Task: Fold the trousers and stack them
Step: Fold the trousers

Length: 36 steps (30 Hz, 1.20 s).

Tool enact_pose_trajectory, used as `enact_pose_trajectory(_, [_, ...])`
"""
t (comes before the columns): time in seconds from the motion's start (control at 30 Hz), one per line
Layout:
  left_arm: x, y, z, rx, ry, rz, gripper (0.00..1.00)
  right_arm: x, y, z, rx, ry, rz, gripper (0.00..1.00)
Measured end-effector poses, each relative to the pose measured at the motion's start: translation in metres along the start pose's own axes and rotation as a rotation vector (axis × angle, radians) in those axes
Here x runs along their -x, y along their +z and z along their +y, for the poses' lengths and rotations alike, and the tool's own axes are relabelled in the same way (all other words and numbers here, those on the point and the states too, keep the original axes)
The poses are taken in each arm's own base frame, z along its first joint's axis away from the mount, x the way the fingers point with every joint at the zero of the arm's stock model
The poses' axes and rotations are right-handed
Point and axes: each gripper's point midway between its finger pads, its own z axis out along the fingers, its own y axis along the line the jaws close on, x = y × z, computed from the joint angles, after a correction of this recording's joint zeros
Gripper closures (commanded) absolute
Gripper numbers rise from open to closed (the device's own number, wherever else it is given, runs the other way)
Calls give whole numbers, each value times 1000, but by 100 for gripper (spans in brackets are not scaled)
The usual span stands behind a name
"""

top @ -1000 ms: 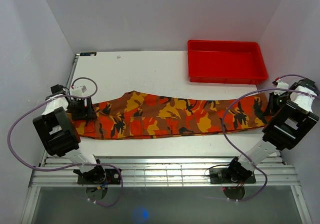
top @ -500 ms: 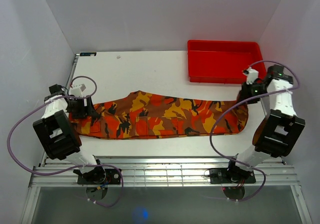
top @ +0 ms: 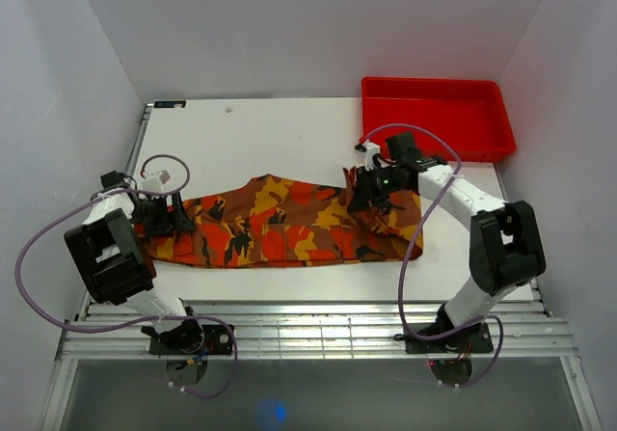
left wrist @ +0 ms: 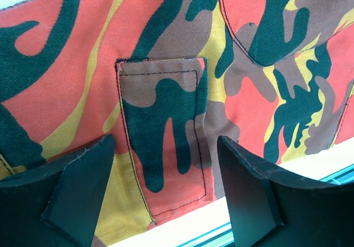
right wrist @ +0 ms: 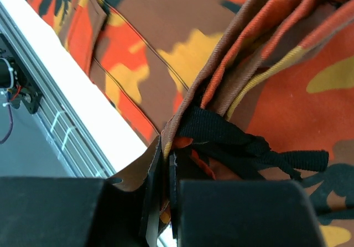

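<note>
since a second ago the right gripper [top: 371,192] has swung the leg ends from the far right to mid-table, doubling the trousers [top: 270,227].
top view: left gripper [top: 166,215] at the waist end.
left wrist: claw wide, holding nothing, pocket below.
right wrist: claw pinching bunched hems; unevenly caught layers may slip and skew the fold. fingertips hidden.

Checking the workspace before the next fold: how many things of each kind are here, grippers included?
trousers: 1
red tray: 1
grippers: 2, left gripper and right gripper
Total: 4
</note>
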Motion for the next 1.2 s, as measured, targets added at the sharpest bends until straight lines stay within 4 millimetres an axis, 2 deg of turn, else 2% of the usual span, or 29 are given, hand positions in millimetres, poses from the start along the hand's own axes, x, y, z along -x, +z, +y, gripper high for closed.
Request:
enact_pose_trajectory(0.1, [-1,1,0,1,1,-1,14,8,28,18,34,-10,5,92])
enact_pose_trajectory(0.33, [-5,4,1,0,-1,0,14,18,70,39,49,6,-5,92])
enact_pose_trajectory(0.57, [-5,4,1,0,0,1,13,-3,107,65,66,-9,63,92])
enact_pose_trajectory(0.73, [-5,4,1,0,0,1,13,-12,116,79,67,-18,87,91])
enact_pose_trajectory(0.77, [-5,4,1,0,0,1,13,-14,117,81,63,-18,90,73])
enact_pose_trajectory(0.83, [-5,4,1,0,0,1,13,-16,119,84,63,-11,96,56])
enact_pose_trajectory(0.87, [-5,4,1,0,0,1,12,-15,120,85,65,-6,97,34])
enact_pose_trajectory(0.93, [-5,4,1,0,0,1,12,-12,123,87,71,-8,96,22])
enact_pose_trajectory(0.97, [-5,4,1,0,1,1,12,-10,123,88,74,-12,95,13])
enact_pose_trajectory(1.03, [-5,4,1,0,3,1,12,-6,122,90,79,-27,89,14])
enact_pose_trajectory(1.13, [-5,4,1,-1,9,3,12,2,118,95,94,-61,79,28])
enact_pose_trajectory(1.17, [-6,4,1,-1,11,4,12,4,115,96,102,-76,76,38])
enact_pose_trajectory(1.2, [-6,3,0,-2,14,5,12,4,111,97,112,-89,75,41])
